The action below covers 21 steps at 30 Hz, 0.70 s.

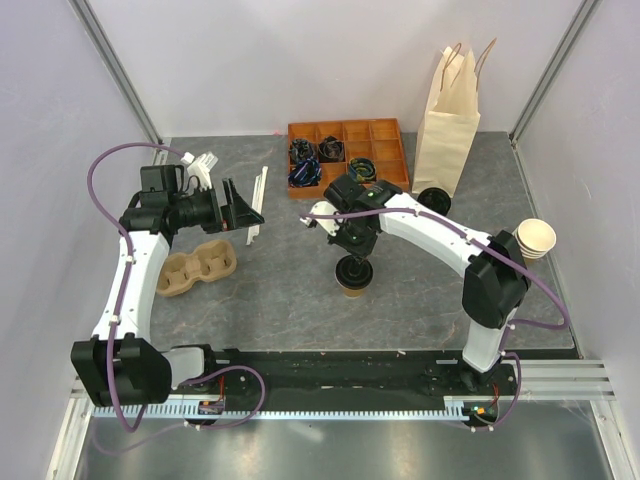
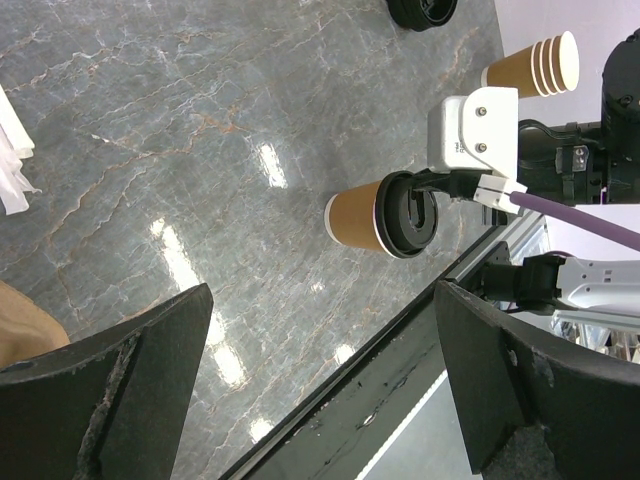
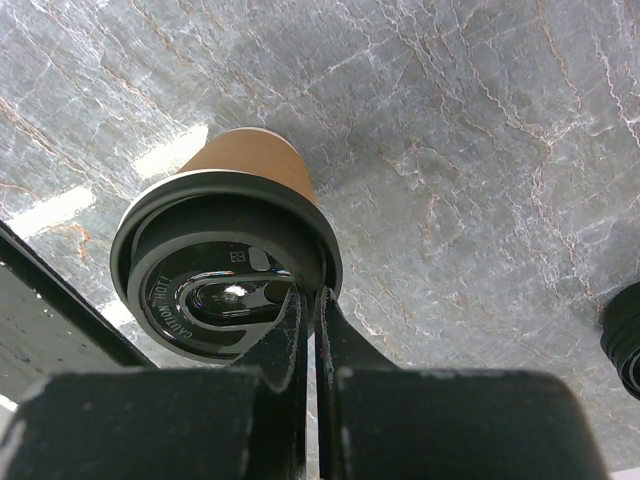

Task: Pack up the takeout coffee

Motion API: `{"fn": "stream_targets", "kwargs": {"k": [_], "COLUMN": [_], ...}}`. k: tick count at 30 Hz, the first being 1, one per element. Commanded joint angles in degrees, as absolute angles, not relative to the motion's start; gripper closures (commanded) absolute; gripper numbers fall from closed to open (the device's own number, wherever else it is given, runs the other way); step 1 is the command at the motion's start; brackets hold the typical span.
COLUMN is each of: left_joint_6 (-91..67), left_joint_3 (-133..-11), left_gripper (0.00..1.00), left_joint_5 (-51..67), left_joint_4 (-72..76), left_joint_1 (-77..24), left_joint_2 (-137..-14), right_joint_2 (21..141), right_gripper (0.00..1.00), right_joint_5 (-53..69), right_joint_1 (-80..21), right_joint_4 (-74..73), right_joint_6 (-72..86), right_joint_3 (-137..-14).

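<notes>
The takeout coffee [image 1: 353, 281] is a small tan cup with a black lid, upright on the grey table near its middle. My right gripper [image 1: 355, 262] comes down on it from above. In the right wrist view the two fingers [image 3: 290, 325] are shut together, their tips on the lid near its edge. The left wrist view shows the cup [image 2: 365, 215] too, with the right gripper [image 2: 440, 188] at its lid. My left gripper [image 1: 245, 208] is open and empty at the left of the table, its jaws wide apart [image 2: 322, 290].
A tall cream paper bag [image 1: 447, 130] stands at the back right, a loose black lid [image 1: 434, 200] at its foot. An orange compartment tray [image 1: 385, 150] sits at the back. A brown pulp carrier [image 1: 198, 268] lies left. Lidless cups [image 1: 535, 240] are stacked at right. White sticks [image 1: 258, 205] lie beside the left gripper.
</notes>
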<state>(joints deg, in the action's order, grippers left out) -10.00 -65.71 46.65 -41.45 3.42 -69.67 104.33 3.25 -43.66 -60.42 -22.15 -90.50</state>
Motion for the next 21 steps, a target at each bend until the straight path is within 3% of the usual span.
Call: {"fn": "stream_targets", "kwargs": {"k": [1, 21], "left_joint_6": [-10.7, -11.2], "left_joint_3": [-66.2, -67.1], "left_gripper": [0.00, 0.00], "left_joint_5": [47.0, 46.5], "left_joint_4": [-39.9, -39.8], "left_joint_1": [3.8, 4.4], "left_joint_2": [-70.0, -71.0], "right_joint_2": [104.8, 105.7], "right_gripper": [1.00, 1.00], "right_joint_5": [2.7, -5.5], "right_joint_1": [-44.2, -45.9], "right_joint_4": [-57.5, -50.1], "right_joint_6": [-19.4, -12.0], "right_joint_3": [-89.2, -92.0]}}
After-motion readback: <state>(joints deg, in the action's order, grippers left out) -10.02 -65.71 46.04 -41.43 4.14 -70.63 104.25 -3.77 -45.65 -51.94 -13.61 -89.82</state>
